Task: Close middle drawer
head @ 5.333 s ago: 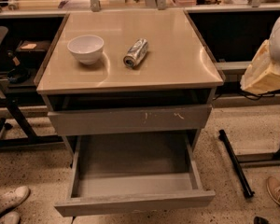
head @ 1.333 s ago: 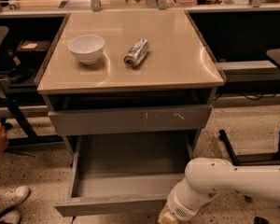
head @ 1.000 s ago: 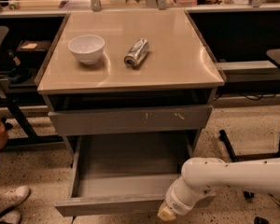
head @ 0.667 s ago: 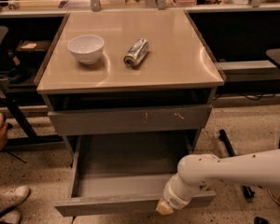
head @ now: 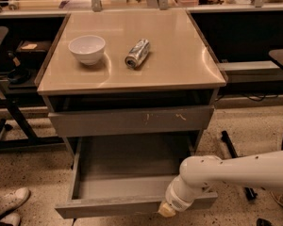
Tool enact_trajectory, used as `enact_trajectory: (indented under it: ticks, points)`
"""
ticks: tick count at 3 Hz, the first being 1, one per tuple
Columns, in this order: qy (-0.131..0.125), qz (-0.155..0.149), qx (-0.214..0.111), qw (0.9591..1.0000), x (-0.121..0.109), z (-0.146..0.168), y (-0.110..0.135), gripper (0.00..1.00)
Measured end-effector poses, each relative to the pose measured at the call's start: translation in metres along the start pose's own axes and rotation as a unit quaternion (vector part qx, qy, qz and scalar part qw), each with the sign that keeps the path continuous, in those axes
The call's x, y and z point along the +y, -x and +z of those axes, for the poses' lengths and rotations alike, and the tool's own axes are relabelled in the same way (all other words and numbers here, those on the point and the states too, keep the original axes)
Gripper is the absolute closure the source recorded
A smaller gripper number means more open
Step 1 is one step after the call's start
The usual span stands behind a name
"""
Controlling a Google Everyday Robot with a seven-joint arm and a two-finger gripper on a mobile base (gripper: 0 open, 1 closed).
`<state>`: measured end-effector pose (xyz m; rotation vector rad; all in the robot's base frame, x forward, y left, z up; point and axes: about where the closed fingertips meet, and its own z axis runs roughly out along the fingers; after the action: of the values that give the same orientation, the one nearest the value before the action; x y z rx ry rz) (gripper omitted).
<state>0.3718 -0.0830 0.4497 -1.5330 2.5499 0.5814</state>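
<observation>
- Grey and pulled far out of the cabinet, the middle drawer point(head: 122, 166) lies open in the one camera view, its box bare and its plain front at the lowest, nearest edge.
- At the right part of that front sits the gripper point(head: 167, 210), low in the scene, its pale tip at or just against the front's lower edge; contact looks likely but I cannot be sure of it.
- Whether the gripper is spread or drawn together cannot be told.
- Its white arm point(head: 245, 168) reaches in from the right, crossing over the drawer's right front corner. I judge this placing suits a push: the wrist sits on the outer side of the front, with the open box just beyond it.
- Relative to the gripper, the drawer box runs away and to the left, and most of the front stretches to its left.
- Directly above and beyond the gripper is the scratched drawer front point(head: 132, 121), nearly shut.
- Higher again, the beige tabletop point(head: 179, 60) carries a white bowl point(head: 87, 48) and a can point(head: 137, 53) lying on its side, both well apart from the gripper.
- Far to the gripper's left, pale shoes point(head: 9, 204) rest on the floor.
</observation>
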Motion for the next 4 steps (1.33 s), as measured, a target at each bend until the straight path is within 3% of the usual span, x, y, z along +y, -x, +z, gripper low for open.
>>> enact_trajectory:
  ticks: [2,3,4]
  points:
    - [0.0,0.0,0.0,1.0,0.0,0.0,0.0,0.12]
    - [0.0,0.0,0.0,1.0,0.0001,0.0001,0.0,0.0]
    - [0.0,0.0,0.0,1.0,0.0001,0.0001,0.0,0.0]
